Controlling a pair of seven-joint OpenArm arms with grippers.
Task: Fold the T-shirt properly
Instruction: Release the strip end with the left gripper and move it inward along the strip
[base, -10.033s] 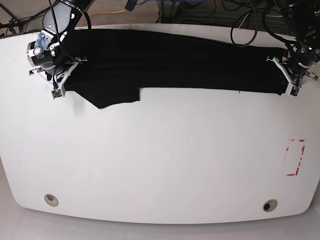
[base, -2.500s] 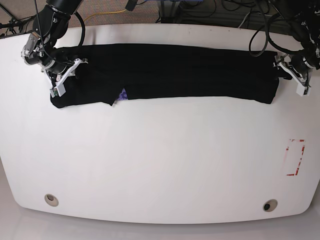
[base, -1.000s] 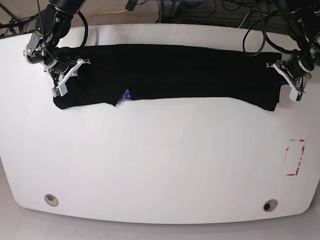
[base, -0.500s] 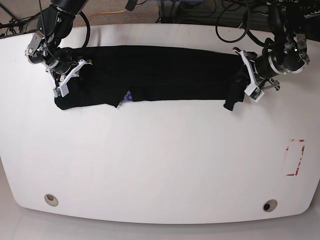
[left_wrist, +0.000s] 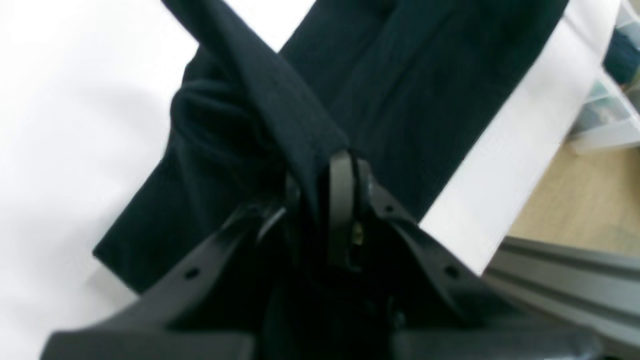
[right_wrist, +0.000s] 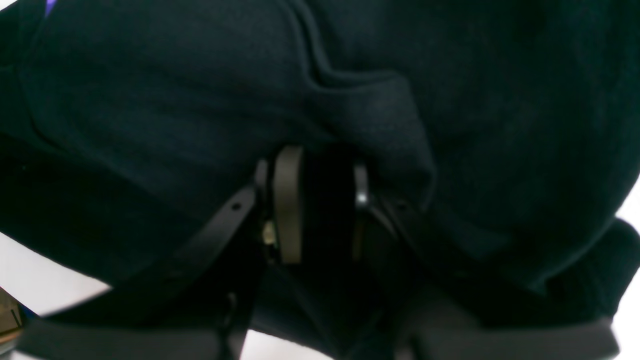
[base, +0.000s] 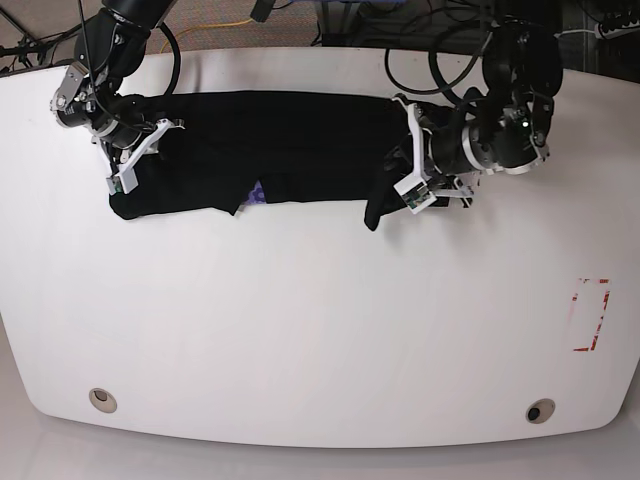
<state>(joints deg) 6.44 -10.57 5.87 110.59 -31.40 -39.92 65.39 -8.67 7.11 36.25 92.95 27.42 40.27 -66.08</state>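
The table (base: 320, 330) is carrying the T-shirt (base: 270, 150), which is lying as a long black band along the far side of the table. This band is getting shorter: half a second ago its end near the left arm was reaching further out along the table, and a second ago further still, close to the table's end. Now the left gripper (left_wrist: 327, 182) is carrying that end over the band toward the middle, with a corner hanging down at the band's near edge. This probably means the crosswise fold is in progress, and the carried end is not yet laid flat.

The left gripper is pinching a taut strip of the cloth between pressed-together jaws. At the other end of the band, the right gripper (right_wrist: 320, 200) is sitting as before, its jaws a little apart and filled with dark cloth, so it is also gripping the T-shirt.

The print is almost fully hidden; only a small purple patch (base: 256, 192) is showing at the band's near edge. How many layers are stacked, nobody can tell.
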